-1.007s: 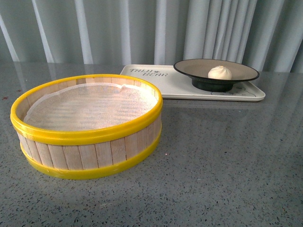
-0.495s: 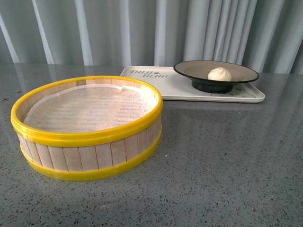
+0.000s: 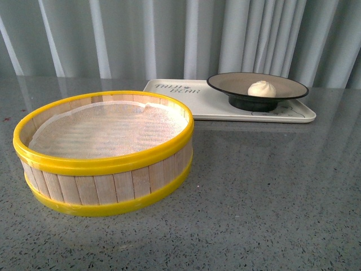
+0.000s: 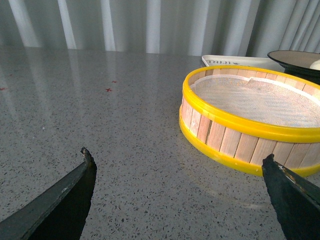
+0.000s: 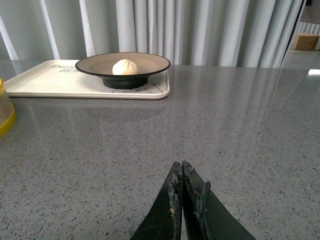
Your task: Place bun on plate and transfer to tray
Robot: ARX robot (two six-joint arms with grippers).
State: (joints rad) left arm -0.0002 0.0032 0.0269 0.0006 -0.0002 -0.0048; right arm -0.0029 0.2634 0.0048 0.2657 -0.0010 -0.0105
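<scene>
The cream-white bun (image 3: 262, 87) sits in the tan-grey, black-rimmed plate (image 3: 231, 82). The plate stands on the right part of the cream tray (image 3: 217, 104) at the back of the table. All three also show in the right wrist view: bun (image 5: 124, 67), plate (image 5: 95, 62), tray (image 5: 40, 82). My right gripper (image 5: 180, 165) is shut and empty, low over the table, well short of the tray. My left gripper (image 4: 177, 157) is open and empty over bare table, beside the steamer basket. Neither gripper shows in the front view.
A wooden steamer basket (image 3: 107, 169) with yellow rims and a white mesh liner stands at front left; it also shows in the left wrist view (image 4: 235, 140). It holds nothing. Grey speckled table (image 3: 271, 192). Pale curtains hang behind.
</scene>
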